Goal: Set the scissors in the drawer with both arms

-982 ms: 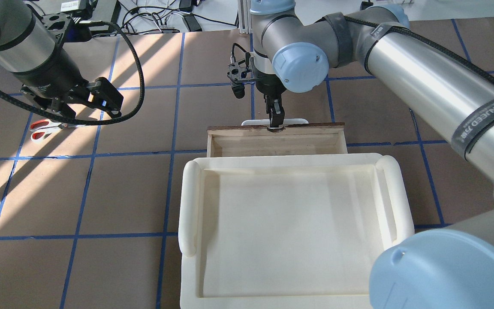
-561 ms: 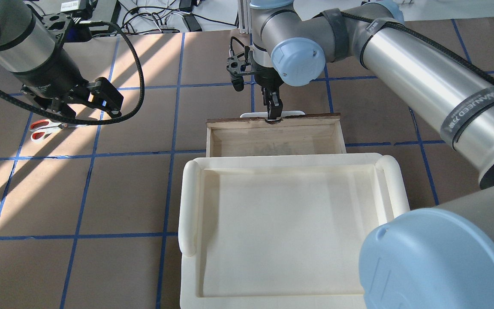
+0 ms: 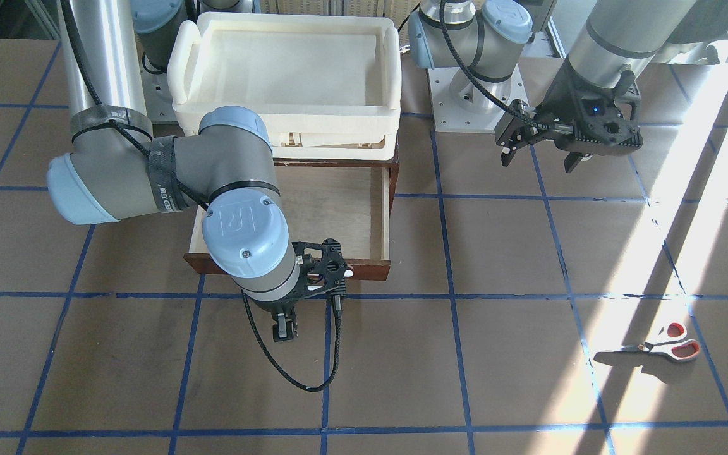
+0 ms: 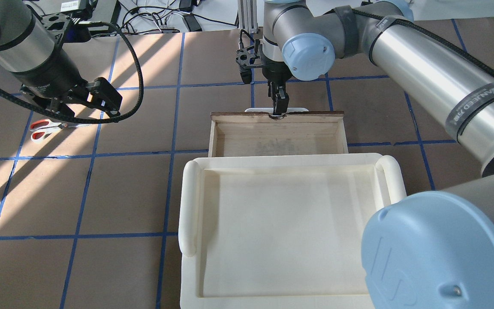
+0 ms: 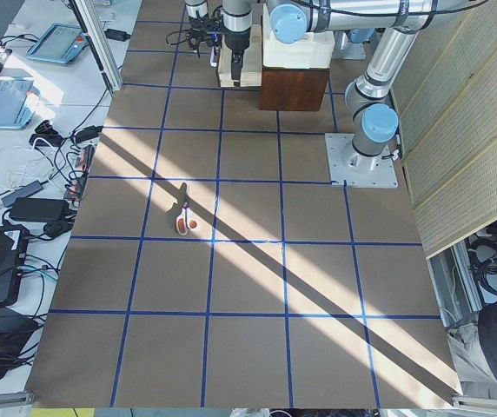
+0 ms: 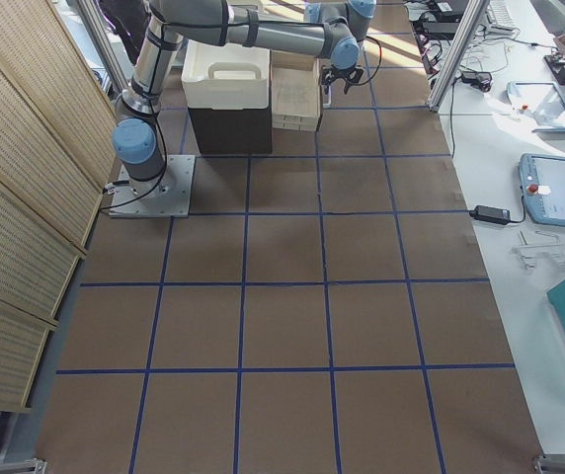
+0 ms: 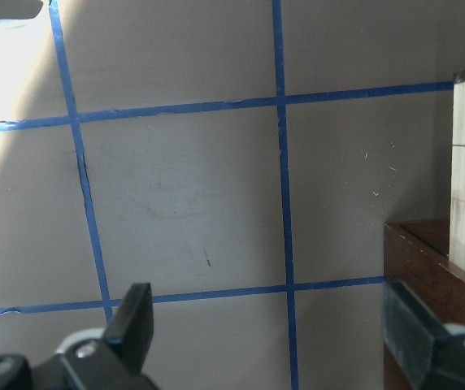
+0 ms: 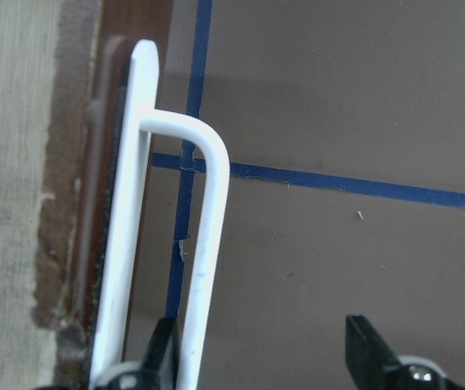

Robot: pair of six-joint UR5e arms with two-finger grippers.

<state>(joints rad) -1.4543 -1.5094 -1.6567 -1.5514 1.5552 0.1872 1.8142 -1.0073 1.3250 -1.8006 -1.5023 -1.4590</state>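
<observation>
The scissors (image 4: 43, 128) lie flat on the table in a sunlit patch at the far left; they also show in the front view (image 3: 670, 344) and the left side view (image 5: 185, 221). My left gripper (image 4: 86, 109) is open and empty, hovering above the table beside the scissors' blades; its fingers stand wide apart in its wrist view (image 7: 269, 325). The drawer (image 4: 315, 114) is pulled out from under the tray, its pale inside empty. My right gripper (image 4: 279, 105) is open at the white handle (image 8: 204, 244), which lies between its fingers, close to one of them.
A cream-white tray (image 4: 187, 206) sits on top of the dark cabinet (image 5: 294, 87) that holds the drawer, near the robot's base. Blue tape lines grid the brown table. Cables and devices lie beyond the table's far edge (image 4: 161, 21).
The drawer has slid farther out, away from the robot, with the right gripper at its handle. The right gripper has shifted slightly away from the robot. The left arm and scissors have not moved.
</observation>
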